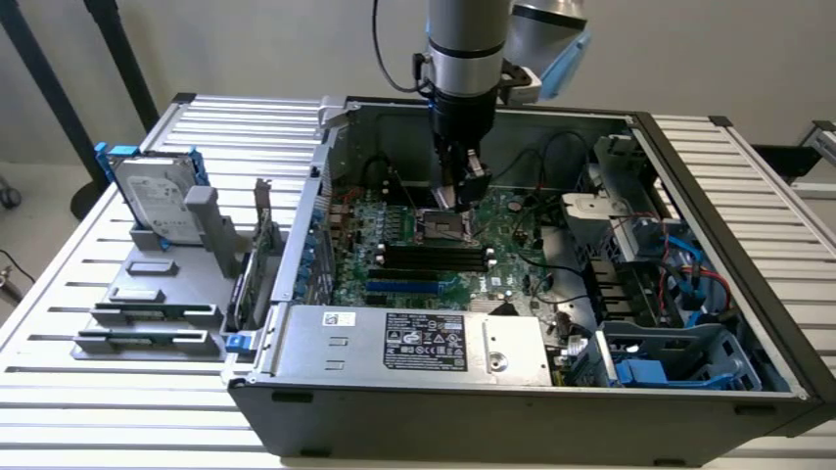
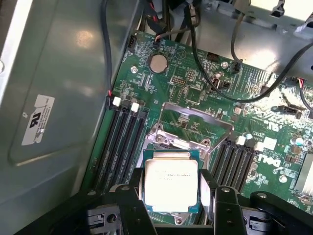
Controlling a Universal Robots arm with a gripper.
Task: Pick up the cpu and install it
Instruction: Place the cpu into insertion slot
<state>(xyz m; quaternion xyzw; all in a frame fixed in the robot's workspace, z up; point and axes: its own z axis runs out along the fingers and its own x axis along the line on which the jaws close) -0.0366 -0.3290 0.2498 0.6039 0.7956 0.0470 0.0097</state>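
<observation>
1. We see the gripper [image 2: 172, 205] closed on the cpu [image 2: 171, 180]. Its dark fingers [image 2: 136, 193] press on two opposite edges, and the jaws stand fairly wide because the chip fills the gap.
2. The cpu hangs roughly level just above the open socket [image 2: 182, 131] on the board [image 2: 195, 83], between the two banks of memory slots [image 2: 122, 142], inside the case [image 1: 523, 392].
3. We judge it light, stiff and flat. Its smooth metal lid could slip, and its underside and the socket contacts are likely fragile.
4. We think the edges are the right hold, square and even, keeping off the underside.
</observation>
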